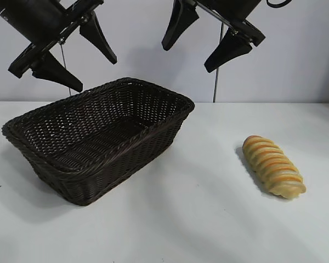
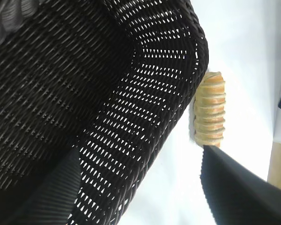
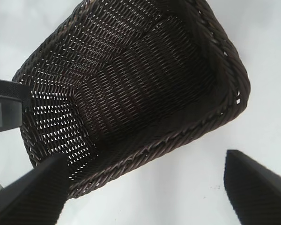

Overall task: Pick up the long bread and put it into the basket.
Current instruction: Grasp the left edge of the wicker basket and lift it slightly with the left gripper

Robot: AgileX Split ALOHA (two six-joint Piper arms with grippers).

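Bright, even light falls from above on the white table (image 1: pixel 197 219). Soft shadows lie under the basket (image 1: pixel 98 137) and beside the long bread (image 1: pixel 273 166). In the left wrist view, daylight glares through the weave, and that gripper's near fingers (image 2: pixel 243 192) are blurred.

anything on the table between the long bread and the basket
Nothing visible. The long bread lies on bare white table to the right of the basket, which is empty. The right gripper hangs open above, unobstructed.
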